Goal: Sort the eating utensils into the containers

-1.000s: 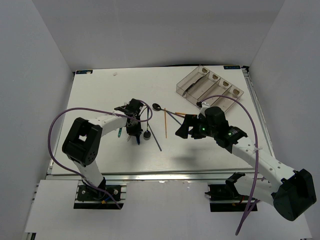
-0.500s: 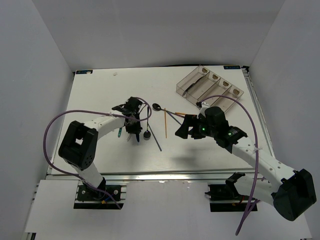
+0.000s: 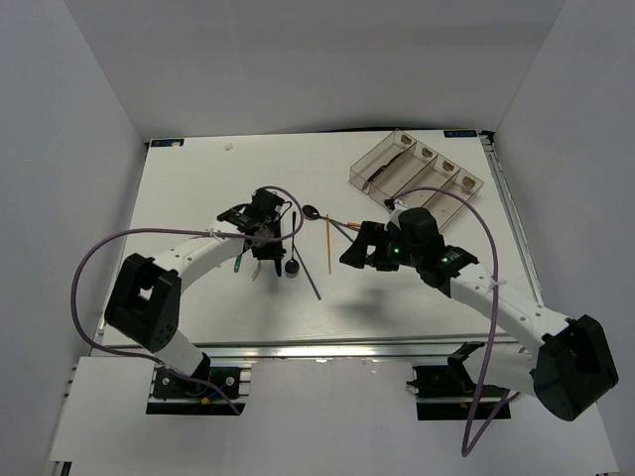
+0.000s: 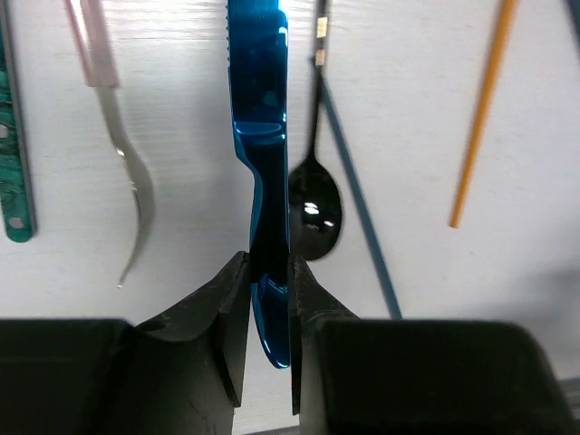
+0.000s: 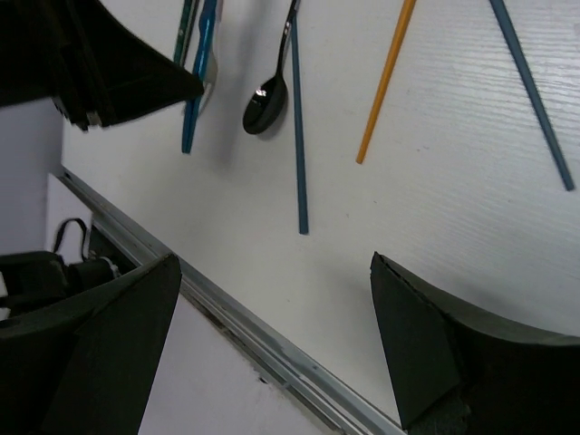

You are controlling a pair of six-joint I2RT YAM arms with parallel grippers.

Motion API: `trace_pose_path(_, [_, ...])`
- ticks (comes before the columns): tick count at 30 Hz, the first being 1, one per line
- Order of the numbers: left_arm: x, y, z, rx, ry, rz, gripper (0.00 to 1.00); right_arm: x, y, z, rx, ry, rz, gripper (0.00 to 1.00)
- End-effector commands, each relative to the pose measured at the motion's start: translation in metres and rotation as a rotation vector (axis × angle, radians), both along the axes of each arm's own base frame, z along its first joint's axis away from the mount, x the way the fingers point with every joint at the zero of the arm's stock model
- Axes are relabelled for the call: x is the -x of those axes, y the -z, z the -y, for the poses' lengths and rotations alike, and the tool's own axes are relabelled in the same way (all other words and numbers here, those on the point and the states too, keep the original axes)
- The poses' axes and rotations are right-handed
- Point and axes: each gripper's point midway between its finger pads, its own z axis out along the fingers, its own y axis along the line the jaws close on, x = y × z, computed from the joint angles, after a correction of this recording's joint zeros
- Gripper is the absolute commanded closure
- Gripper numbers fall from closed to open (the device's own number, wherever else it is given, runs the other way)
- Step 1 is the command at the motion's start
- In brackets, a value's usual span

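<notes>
My left gripper (image 4: 269,299) is shut on the handle of a blue knife (image 4: 258,109), which points away from me over the table; it is left of centre in the top view (image 3: 264,248). Beside the knife lie a black spoon (image 4: 314,204), a dark blue-grey chopstick (image 4: 358,199), an orange chopstick (image 4: 480,118), a silver fork (image 4: 127,172) and a teal handle (image 4: 14,154). My right gripper (image 5: 276,272) is open and empty above the table, right of the chopsticks (image 3: 355,253). The containers (image 3: 417,169) stand at the back right.
A second black spoon (image 3: 311,211) and a second dark chopstick (image 5: 530,91) lie near the table's middle. A dark utensil (image 3: 387,164) lies in the leftmost bin. The metal front rail (image 5: 272,344) runs along the table's front edge. White walls enclose the table.
My left arm's elbow has swung out to the left and its wrist has shifted slightly back, still holding the blue knife. My right gripper has moved a little to the left.
</notes>
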Motion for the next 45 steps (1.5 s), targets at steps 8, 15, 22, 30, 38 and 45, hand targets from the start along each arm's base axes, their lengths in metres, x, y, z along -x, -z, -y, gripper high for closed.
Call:
trace_pose_path(8, [0.005,-0.064,0.057,0.146,0.128,0.166,1.00,-0.050,-0.022,-0.050,-0.231,0.100,-0.073,0.13])
trace_pose_path(15, [0.012,-0.078,0.085,0.216,0.200,0.203,1.00,-0.070,-0.016,-0.076,-0.268,0.047,-0.110,0.16])
trace_pose_path(22, [0.015,-0.081,0.098,0.261,0.237,0.215,1.00,-0.077,0.004,-0.091,-0.286,0.013,-0.150,0.21])
trace_pose_path(30, [0.019,-0.088,0.113,0.332,0.281,0.222,1.00,-0.078,0.016,-0.100,-0.306,-0.018,-0.177,0.48])
trace_pose_path(38, [0.016,-0.086,0.122,0.362,0.303,0.228,1.00,-0.074,0.015,-0.107,-0.349,-0.061,-0.193,0.90])
trace_pose_path(45, [0.000,-0.090,0.082,0.141,0.168,0.253,0.23,-0.099,0.030,-0.079,-0.257,0.065,-0.226,1.00])
